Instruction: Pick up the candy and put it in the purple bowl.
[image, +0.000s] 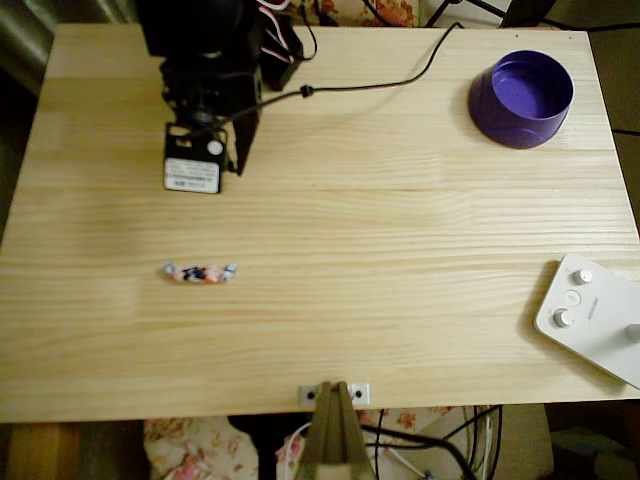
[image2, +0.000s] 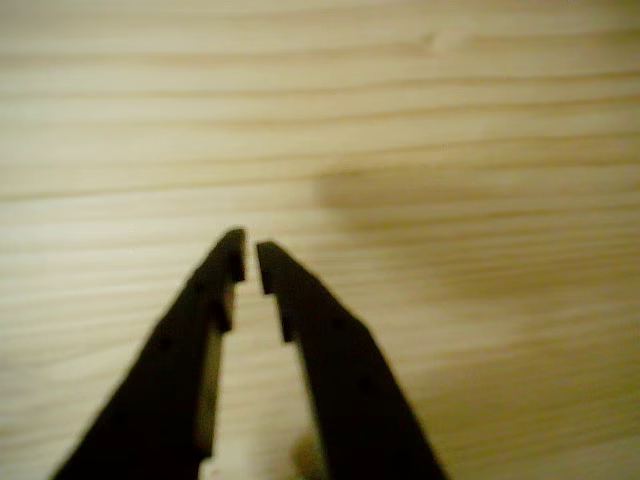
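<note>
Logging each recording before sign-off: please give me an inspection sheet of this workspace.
Surface: pale wooden table, bare between items.
Job's things: candy lying left of centre in the overhead view; purple bowl upright, empty, upper right, far from the candy.
Clutter: white device with knobs at the right edge.
Claw: claw nearly closed, holding nothing, above bare wood.
Cables: black cable across the table's top; more below the front edge.
Surroundings: floral fabric under the table.
</note>
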